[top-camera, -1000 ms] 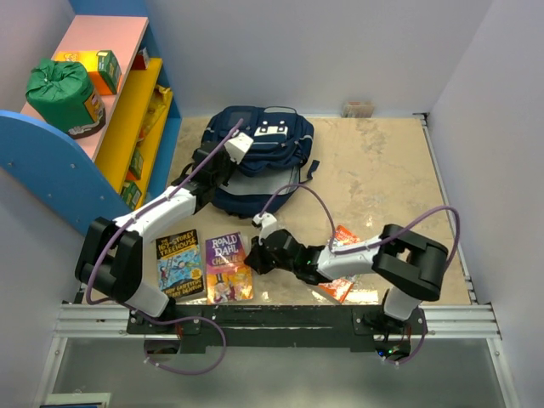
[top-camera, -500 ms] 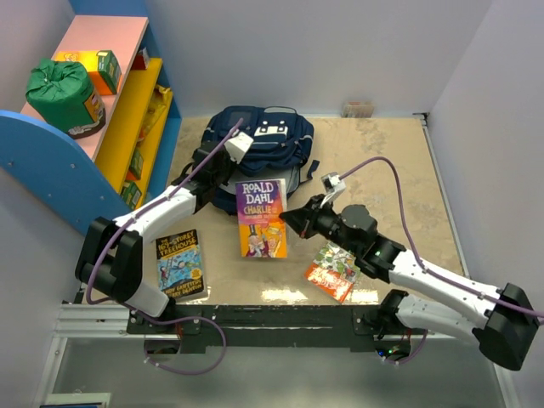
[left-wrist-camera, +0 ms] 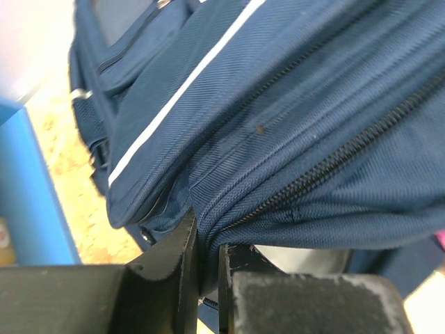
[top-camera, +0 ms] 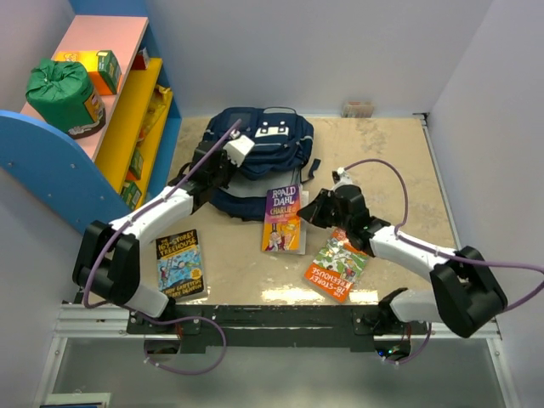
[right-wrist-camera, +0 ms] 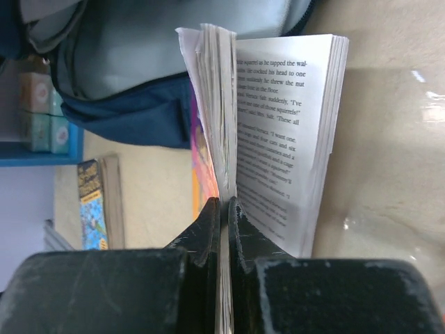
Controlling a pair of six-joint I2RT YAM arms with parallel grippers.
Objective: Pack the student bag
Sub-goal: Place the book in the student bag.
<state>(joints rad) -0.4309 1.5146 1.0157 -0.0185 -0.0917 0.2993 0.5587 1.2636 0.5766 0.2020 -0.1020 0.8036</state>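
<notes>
The student bag (top-camera: 259, 140), a navy backpack with white patches, lies at the back middle of the table. My left gripper (top-camera: 223, 176) is shut on a fold of its fabric beside the zip (left-wrist-camera: 206, 243), holding the rim of the bag (left-wrist-camera: 292, 118) up. My right gripper (top-camera: 308, 212) is shut on several pages of a purple Roald Dahl book (top-camera: 283, 219). The book hangs half open just in front of the bag's mouth. In the right wrist view the book's pages (right-wrist-camera: 278, 132) fan out past my gripper (right-wrist-camera: 224, 209), and the bag's pale lining (right-wrist-camera: 160, 49) shows behind.
A blue treehouse book (top-camera: 179, 263) lies at the front left and an orange one (top-camera: 337, 266) at the front right. A shelf unit (top-camera: 127, 110) with a green sack (top-camera: 59, 89) stands at left. A small box (top-camera: 358, 109) sits by the back wall.
My right arm lifted the Roald Dahl book from the front of the table and carried it back toward the bag's mouth. The left arm kept its hold on the bag.
</notes>
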